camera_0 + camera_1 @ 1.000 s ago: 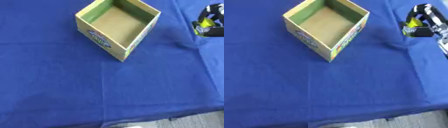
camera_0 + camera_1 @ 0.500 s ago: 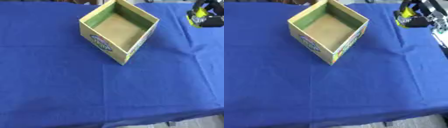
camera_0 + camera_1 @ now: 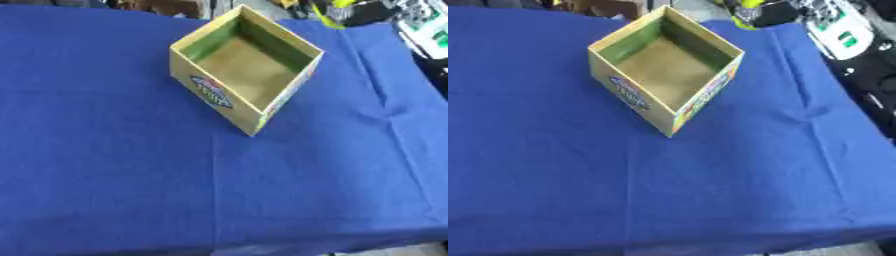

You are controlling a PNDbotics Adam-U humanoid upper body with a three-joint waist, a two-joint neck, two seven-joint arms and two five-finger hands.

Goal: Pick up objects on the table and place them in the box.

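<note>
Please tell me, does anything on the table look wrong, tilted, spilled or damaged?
Nothing looks spilled or damaged. The open box sits upright on the blue cloth, turned with one corner toward the camera, and looks empty. No objects to pick lie on the cloth, and the right hand shows at the top right.

One open cardboard box point(image 3: 247, 70) (empty inside) on one blue tablecloth point(image 3: 114, 175); one yellow-green robot hand beyond.

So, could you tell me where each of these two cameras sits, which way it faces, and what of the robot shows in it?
Left eye view: from the robot's head, looking down on the blue tablecloth and the open cardboard box, which appears empty; the right hand and its arm show at the top right.
Right eye view: the same head camera's other eye, facing the same way; the box sits further left in the picture, and the right hand and its arm show at the top right too.
Shared: both show the box, the cloth and blurred clutter beyond the far right corner.
</note>
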